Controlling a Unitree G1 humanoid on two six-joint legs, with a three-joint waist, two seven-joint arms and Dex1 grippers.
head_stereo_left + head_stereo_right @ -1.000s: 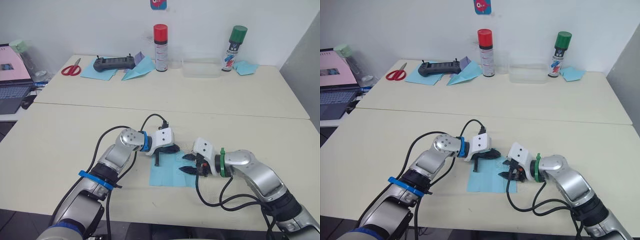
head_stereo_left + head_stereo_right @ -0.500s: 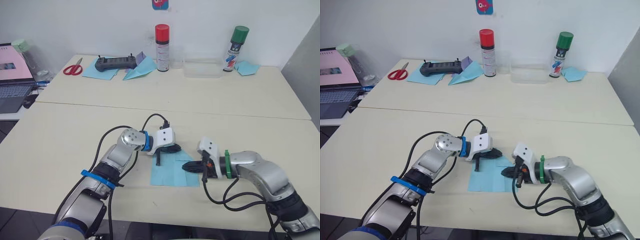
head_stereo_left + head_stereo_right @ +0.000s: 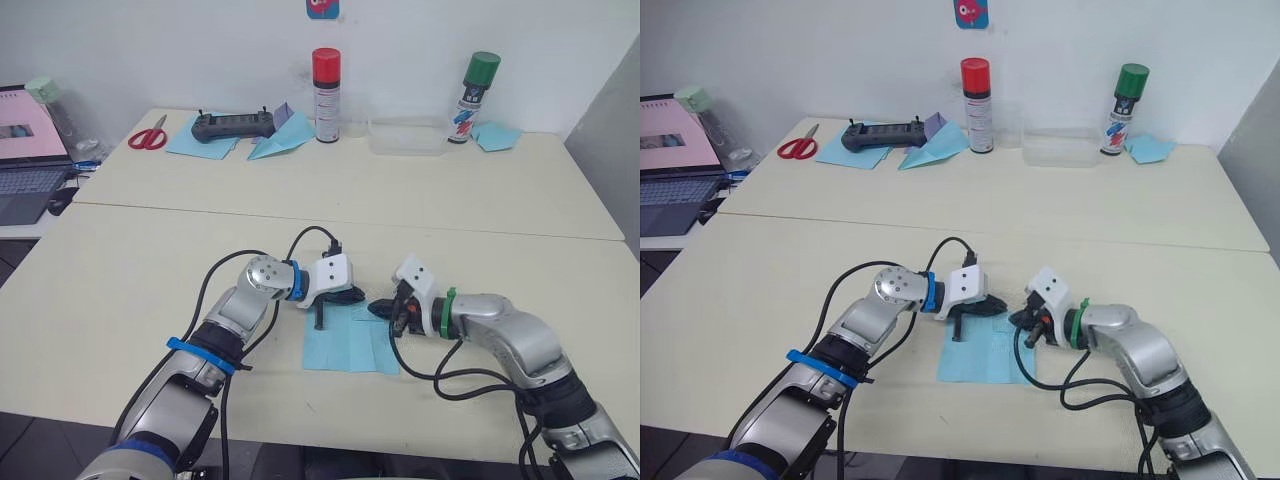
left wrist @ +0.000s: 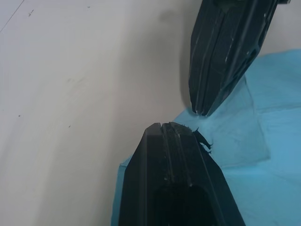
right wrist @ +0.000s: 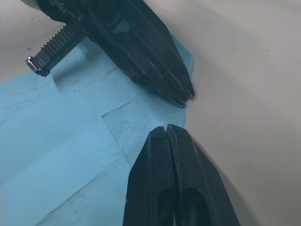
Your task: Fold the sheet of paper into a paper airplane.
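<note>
Head views. The sheet of paper (image 3: 350, 345) is seen lying flat on the near part of the cream table (image 3: 120, 260), between the two arms. The left gripper (image 3: 345, 297) is set at the sheet's far edge, and the right gripper (image 3: 385, 309) beside it at the far right corner, the two tips almost meeting. The sheet is thin, matte, light blue and nearly square in outline, marked by faint crease lines. At the back of the table stand a red-capped can (image 3: 322, 82) and a green-capped can (image 3: 467, 85), with scissors (image 3: 147, 136) and a black controller (image 3: 232, 125) to the left.

Left wrist view. A folded-over corner flap is shown on the sheet, its edge soft and slightly raised. The left gripper's two fingers are seen pressed together at the sheet's edge; whether any paper is nipped between them cannot be told. The other gripper's tip lies just opposite.

Right wrist view. The right gripper's fingers are closed on each other, resting on the paper near the flap. The sheet is judged very light, limp and easily torn or slid on the smooth tabletop; it is best taken at a raised corner or flap edge while pinned elsewhere.
</note>
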